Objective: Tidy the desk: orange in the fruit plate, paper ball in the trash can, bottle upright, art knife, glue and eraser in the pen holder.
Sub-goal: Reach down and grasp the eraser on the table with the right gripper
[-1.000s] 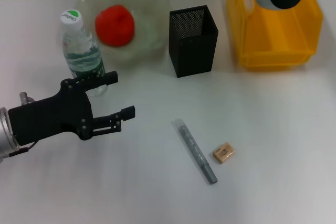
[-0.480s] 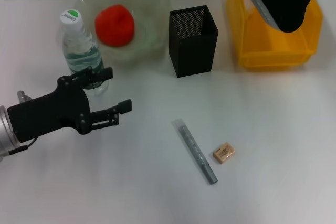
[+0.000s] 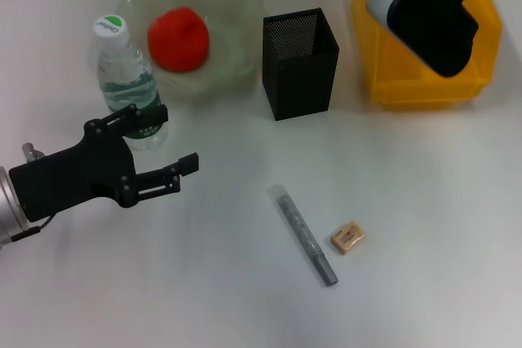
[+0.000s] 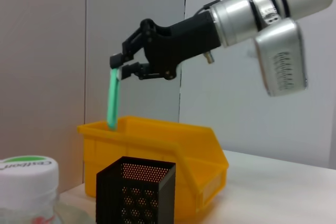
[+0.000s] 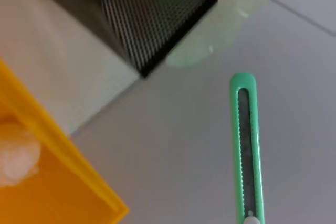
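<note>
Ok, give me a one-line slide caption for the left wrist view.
Right gripper holds the art knife hanging vertically, high above the pen holder and trash can, bottle cap in foreground.

Left end effector [image 3: 171, 143] hovers low with fingers spread; right end effector [image 4: 119, 66] is raised high, fingers pinched.

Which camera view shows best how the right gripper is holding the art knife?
The left wrist view: the right gripper pinches the top of the art knife, which hangs down, high above the pen holder. The head view shows only the knife's green tip at the frame edge. The right wrist view shows its body, no fingers.
</note>
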Action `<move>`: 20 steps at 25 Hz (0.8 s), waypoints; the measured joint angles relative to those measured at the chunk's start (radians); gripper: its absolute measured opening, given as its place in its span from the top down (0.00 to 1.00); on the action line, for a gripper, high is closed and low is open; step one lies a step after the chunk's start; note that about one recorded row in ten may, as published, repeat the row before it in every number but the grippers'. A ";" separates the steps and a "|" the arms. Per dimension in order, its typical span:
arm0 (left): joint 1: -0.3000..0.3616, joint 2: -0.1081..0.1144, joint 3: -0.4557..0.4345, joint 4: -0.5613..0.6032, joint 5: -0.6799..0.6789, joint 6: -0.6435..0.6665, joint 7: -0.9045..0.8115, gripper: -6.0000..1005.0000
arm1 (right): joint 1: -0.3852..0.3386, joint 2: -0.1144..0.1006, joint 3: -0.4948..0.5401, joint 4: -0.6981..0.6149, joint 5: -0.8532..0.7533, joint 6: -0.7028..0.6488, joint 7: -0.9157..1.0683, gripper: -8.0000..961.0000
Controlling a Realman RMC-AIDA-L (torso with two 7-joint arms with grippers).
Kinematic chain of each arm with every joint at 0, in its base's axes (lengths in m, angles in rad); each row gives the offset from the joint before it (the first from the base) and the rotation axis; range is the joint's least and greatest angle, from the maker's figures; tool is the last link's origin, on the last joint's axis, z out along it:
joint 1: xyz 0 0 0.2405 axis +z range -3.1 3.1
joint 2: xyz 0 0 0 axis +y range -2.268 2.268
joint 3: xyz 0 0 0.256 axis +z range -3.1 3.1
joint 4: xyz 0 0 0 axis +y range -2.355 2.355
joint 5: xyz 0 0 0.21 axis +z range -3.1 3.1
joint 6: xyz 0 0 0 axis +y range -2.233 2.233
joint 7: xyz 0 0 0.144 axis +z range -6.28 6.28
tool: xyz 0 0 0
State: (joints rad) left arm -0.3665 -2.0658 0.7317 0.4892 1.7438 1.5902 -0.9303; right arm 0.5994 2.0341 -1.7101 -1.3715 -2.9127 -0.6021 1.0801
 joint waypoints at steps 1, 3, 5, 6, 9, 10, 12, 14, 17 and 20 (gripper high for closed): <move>0.001 0.000 0.000 0.000 0.000 -0.001 0.000 0.14 | 0.000 0.000 0.000 0.000 0.000 0.000 0.000 0.81; 0.001 0.000 0.000 -0.002 0.000 -0.001 0.000 0.14 | -0.028 0.006 -0.016 -0.051 0.001 -0.055 0.000 0.81; 0.002 0.000 0.000 -0.004 0.000 0.000 0.000 0.14 | -0.066 0.010 -0.044 -0.091 -0.001 -0.072 -0.020 0.81; 0.002 0.000 0.000 -0.004 0.000 0.000 0.000 0.14 | -0.066 0.010 -0.044 -0.091 -0.001 -0.072 -0.020 0.81; 0.002 0.000 0.000 -0.004 0.000 0.000 0.000 0.14 | -0.080 0.014 -0.054 -0.084 -0.002 -0.050 -0.058 0.81; 0.002 0.001 0.000 -0.005 0.000 0.000 0.000 0.14 | -0.080 0.015 -0.060 -0.061 -0.003 -0.024 -0.072 0.81; 0.002 0.001 0.000 -0.005 0.000 0.001 0.000 0.14 | -0.079 0.015 -0.067 -0.050 -0.003 -0.010 -0.078 0.79; 0.001 0.001 0.000 -0.005 0.000 0.001 0.000 0.14 | -0.079 0.016 -0.080 -0.038 -0.003 0.010 -0.091 0.78; 0.001 0.001 0.000 -0.005 0.000 -0.001 0.000 0.14 | -0.079 0.017 -0.098 -0.016 -0.004 0.047 -0.105 0.76; -0.001 0.001 0.000 -0.005 0.000 -0.001 0.000 0.14 | -0.079 0.019 -0.106 -0.005 -0.006 0.069 -0.111 0.74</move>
State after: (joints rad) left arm -0.3674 -2.0645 0.7313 0.4847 1.7441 1.5894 -0.9307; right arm 0.5208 2.0532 -1.8164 -1.3765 -2.9182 -0.5328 0.9693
